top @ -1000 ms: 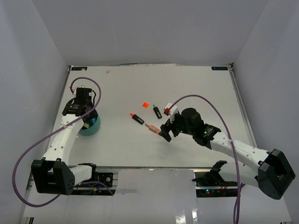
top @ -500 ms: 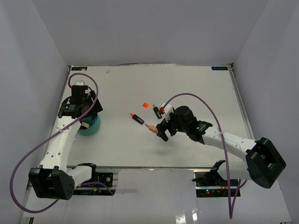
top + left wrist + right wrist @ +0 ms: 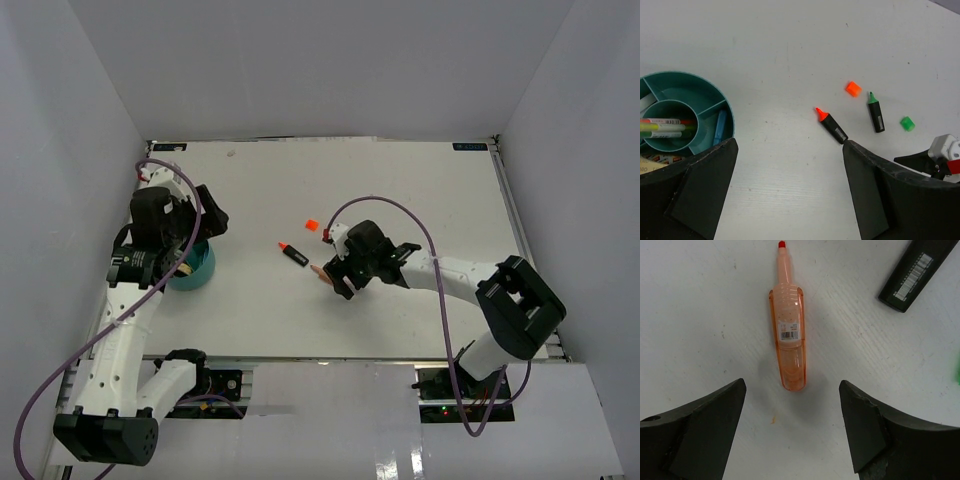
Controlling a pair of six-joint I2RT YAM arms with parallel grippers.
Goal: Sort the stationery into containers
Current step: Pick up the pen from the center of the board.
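Note:
The teal tub point(image 3: 193, 268) stands at the left and holds pens in its middle cup point(image 3: 670, 127). My left gripper point(image 3: 208, 222) hangs open above the tub's right side, with nothing between its fingers point(image 3: 790, 145). A translucent orange pen point(image 3: 788, 340) lies flat on the table just ahead of my open right gripper point(image 3: 792, 387), untouched, and its red tip points away. From above, that pen point(image 3: 320, 272) lies at the tips of the right gripper point(image 3: 337, 283). Loose on the table are an orange-capped black marker point(image 3: 832, 126), a green-capped marker point(image 3: 876, 112), an orange square point(image 3: 853, 88) and a green square point(image 3: 907, 123).
A black marker's end point(image 3: 912, 275) lies to the upper right of the pen. The right arm covers the green marker and the green square in the top view. White walls enclose the table point(image 3: 400, 190) on three sides.
My left gripper has opened wide and risen from over the tub. My right arm has moved down to the orange pen, and its jaws have narrowed slightly.

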